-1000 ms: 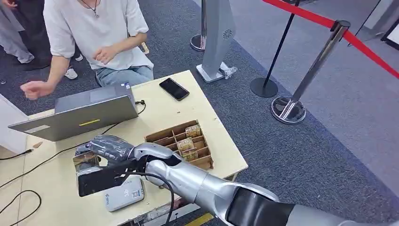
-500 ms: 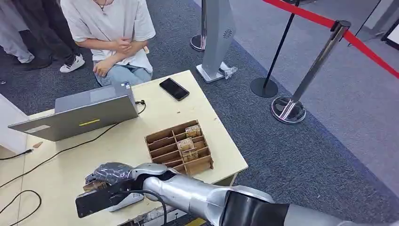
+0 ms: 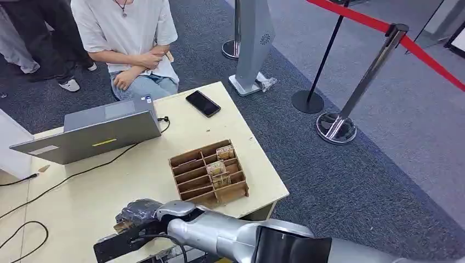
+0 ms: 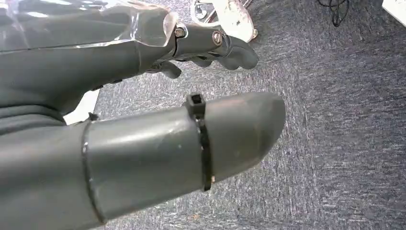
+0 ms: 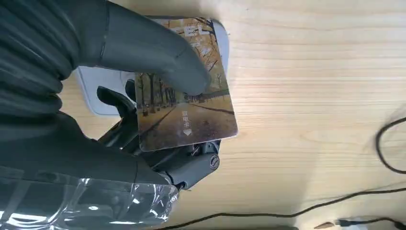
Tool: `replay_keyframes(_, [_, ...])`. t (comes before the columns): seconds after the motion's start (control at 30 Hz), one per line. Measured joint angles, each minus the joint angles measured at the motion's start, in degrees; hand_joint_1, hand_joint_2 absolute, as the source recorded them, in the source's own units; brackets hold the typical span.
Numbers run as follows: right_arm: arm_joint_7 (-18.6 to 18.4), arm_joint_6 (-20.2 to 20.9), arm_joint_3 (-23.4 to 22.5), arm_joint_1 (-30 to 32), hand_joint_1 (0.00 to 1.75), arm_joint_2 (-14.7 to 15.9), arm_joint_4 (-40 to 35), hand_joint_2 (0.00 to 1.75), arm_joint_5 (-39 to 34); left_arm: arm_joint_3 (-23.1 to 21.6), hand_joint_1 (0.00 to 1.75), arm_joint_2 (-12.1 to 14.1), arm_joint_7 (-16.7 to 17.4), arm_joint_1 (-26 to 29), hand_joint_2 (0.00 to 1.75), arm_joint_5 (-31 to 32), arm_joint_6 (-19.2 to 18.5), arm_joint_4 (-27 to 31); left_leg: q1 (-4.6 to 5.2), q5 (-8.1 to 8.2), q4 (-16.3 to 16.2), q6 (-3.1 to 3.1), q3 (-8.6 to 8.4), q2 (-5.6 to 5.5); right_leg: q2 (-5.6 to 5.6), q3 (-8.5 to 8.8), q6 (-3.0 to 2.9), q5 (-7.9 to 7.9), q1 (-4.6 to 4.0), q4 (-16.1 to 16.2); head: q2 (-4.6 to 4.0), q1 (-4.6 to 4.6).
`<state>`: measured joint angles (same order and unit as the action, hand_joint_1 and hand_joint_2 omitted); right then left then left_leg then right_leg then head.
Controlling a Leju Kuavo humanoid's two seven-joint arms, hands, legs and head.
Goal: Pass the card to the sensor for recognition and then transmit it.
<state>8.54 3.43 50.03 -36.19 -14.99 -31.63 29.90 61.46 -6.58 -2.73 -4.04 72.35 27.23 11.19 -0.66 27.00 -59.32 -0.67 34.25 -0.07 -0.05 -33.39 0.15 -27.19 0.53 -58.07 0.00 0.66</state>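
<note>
Your right robot hand (image 5: 143,110) pinches the card (image 5: 184,96) between thumb and fingers, holding it flat just above the grey sensor (image 5: 95,91) near the front edge of the desk (image 3: 153,181). Your left robot hand (image 4: 182,96) holds nothing, its fingers loosely apart above the carpet (image 4: 335,120). Farther back on the desk sit a compartmented wooden box (image 3: 208,172), a laptop (image 3: 93,131) and a phone (image 3: 203,103).

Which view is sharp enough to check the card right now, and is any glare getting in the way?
Right wrist view: sharp, evenly lit; the card under the right hand's thumb shows its printing, glare only on the plastic wrap. Head view: soft, with the card too small to check. Left wrist view: left hand looms large over carpet.
</note>
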Motion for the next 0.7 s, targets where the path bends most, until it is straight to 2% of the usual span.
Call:
replay_keyframes(0.3, [-1.90, -0.98, 0.09, -1.06, 1.75, -0.59, 2.32, 1.75, -1.34, 0.00, 0.00, 0.00, 0.00, 0.04, 0.00, 0.02, -0.07, 0.00, 0.00, 0.00, 0.00, 0.00, 0.00, 0.00, 0.00, 0.00, 0.00, 0.00, 0.00, 0.00, 0.00, 0.02])
replay_keyframes(0.7, [-1.46, 3.96, -1.77, -2.54, 1.75, -0.81, 3.63, 1.75, -6.43, 0.02, 0.00, 0.13, 0.04, 0.13, 0.00, 0.00, -0.11, 0.00, 0.00, 0.00, 0.00, 0.00, 0.00, 0.00, 0.00, 0.00, 0.00, 0.00, 0.00, 0.00, 0.00, 0.00])
